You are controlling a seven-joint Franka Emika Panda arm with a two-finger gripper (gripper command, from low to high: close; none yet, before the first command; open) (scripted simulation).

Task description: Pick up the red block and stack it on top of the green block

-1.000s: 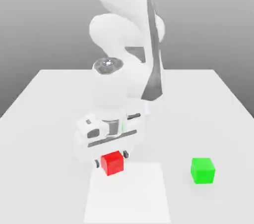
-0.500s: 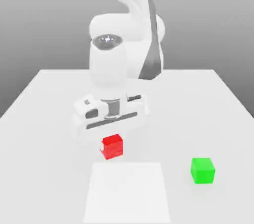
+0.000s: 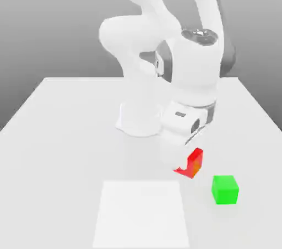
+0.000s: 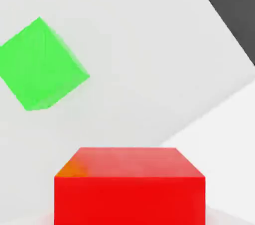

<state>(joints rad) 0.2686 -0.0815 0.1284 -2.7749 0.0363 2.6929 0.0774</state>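
Small matte red cube [image 3: 191, 164] carried tilted above the white table [image 3: 55, 132], the robot's claw [image 3: 189, 157] clamped on it.

The small matte green cube [image 3: 224, 189] rests on the table just beside and below; I judge the risks as a slip from the tilt, or a skewed landing — both cubes are plain, sharp-edged, smooth-faced; a paler white square patch [image 3: 141, 215] lies nearby.

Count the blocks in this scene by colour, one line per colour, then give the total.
Red block: 1
Green block: 1
Total: 2 blocks
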